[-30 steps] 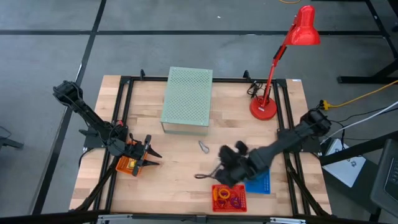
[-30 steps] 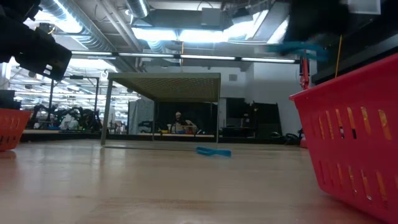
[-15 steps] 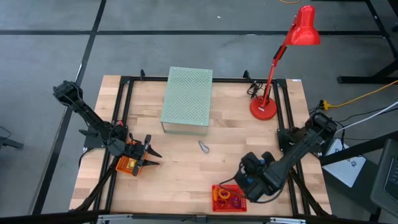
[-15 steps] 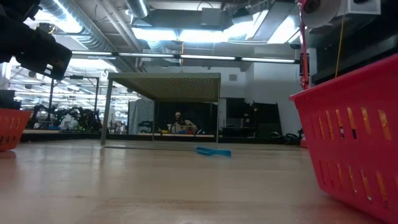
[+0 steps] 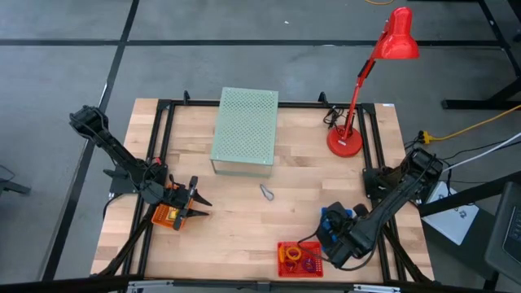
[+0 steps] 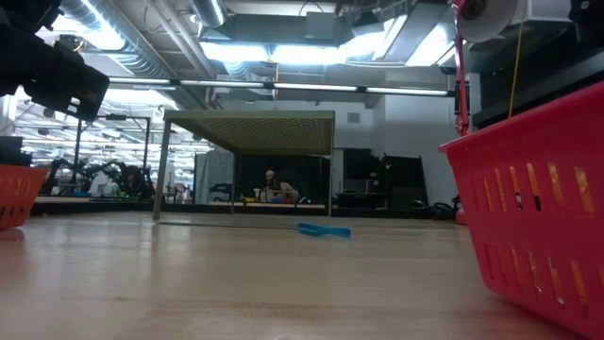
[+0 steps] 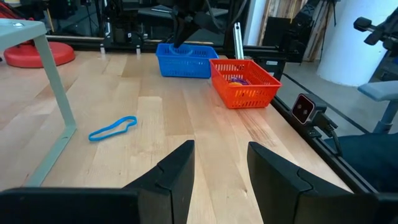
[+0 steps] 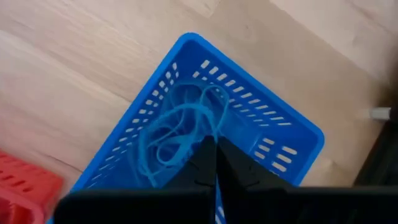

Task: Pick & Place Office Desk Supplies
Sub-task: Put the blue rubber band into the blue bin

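My right gripper [image 8: 216, 163] hangs shut over the blue basket [image 8: 261, 134], at the table's near right [image 5: 335, 236]. A tangle of thin blue loops [image 8: 171, 140] lies in that basket. One more blue loop [image 5: 267, 192] lies flat on the table's middle, also seen in the left wrist view [image 7: 112, 128]. The red basket [image 5: 299, 259] at the near edge holds ring-shaped clips [image 5: 295, 257]. My left gripper [image 7: 219, 165] waits open at the table's left [image 5: 194, 203], with nothing between its fingers. My right gripper pinches a thin blue loop [image 8: 213, 127] between its two shut fingertips, coming from above and pointing steeply down. The loop hangs slack below the fingers into the blue basket, over the tangle lying there.
A pale green perforated box [image 5: 244, 126] stands on legs at the far middle. A red desk lamp [image 5: 358, 89] stands at the far right. An orange basket [image 5: 165, 216] sits under my left gripper. Bare wood lies between the box and the near baskets.
My right gripper has swung from the table's near middle toward its right edge and come over the blue basket. It has sunk a little, tipped from slanting to steeply down, and rolled. It has stayed shut, carrying the blue loop along.
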You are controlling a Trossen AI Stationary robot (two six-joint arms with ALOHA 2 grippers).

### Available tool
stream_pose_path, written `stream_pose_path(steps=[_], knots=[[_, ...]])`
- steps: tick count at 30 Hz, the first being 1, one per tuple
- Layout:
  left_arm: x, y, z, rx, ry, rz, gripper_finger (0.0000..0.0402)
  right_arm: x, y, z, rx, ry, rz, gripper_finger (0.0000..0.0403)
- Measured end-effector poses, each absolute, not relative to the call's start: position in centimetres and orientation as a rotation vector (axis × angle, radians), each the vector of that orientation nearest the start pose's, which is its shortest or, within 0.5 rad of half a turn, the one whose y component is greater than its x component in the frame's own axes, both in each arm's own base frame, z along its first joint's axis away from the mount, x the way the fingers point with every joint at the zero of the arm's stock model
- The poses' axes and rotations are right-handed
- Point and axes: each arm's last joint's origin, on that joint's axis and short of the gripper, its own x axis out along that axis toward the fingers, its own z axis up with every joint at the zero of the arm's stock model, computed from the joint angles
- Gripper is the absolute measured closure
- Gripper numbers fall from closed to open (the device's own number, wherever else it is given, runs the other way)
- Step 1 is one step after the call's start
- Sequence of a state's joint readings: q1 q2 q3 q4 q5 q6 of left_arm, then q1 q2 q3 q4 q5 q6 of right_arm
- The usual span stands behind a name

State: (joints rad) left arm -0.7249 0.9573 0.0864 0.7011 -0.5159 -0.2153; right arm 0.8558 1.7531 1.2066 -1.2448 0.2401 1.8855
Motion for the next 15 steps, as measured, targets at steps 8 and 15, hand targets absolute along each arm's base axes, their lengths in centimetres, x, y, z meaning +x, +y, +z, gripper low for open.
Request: stream_pose_path(steps=[8, 15], knots=[[13.17, -9.75, 15.47, -0.113, 0.162, -0.191, 0.0258, 19.41, 21.29, 19.34, 0.541, 1.223, -0.948, 0.0338], [13.17, -9.74, 15.47, -0.113, 0.161, -0.188, 0.0258, 19.36, 21.34, 19.32, 0.547, 1.249, -0.948, 0.0243]])
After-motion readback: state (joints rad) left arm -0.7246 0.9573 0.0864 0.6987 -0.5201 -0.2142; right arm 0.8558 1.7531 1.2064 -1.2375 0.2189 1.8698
